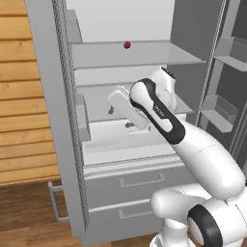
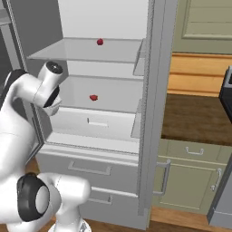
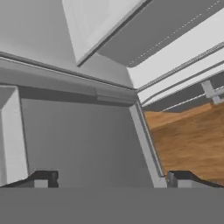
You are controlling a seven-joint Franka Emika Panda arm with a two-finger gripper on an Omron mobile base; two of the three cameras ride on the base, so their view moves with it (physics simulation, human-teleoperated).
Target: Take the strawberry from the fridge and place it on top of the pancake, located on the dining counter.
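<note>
From the left base view the fridge (image 1: 144,144) stands with both doors swung wide, and a small dark red fruit, not the strawberry, sits alone on the upper shelf (image 1: 144,54), toward its back. The arm (image 1: 193,149) reaches into the fridge lower down, its hand level with the shelf below that fruit and well apart from it. From the right base view the same fruit (image 2: 100,41) shows on the upper shelf (image 2: 86,50), while a second red thing (image 2: 94,97), the strawberry, lies on the shelf beneath; the upper one looks rounder and darker. In the hand view the gripper (image 3: 111,178) has its two dark tips far apart, jaws released with nothing between them, looking over grey fridge floor and a door edge with wooden flooring (image 3: 188,140) beyond. The step in hand appears to be the reach toward the fruit; the next move likely calls for turning the hand to bring a berry between the tips before closing, without nudging it out of reach
</note>
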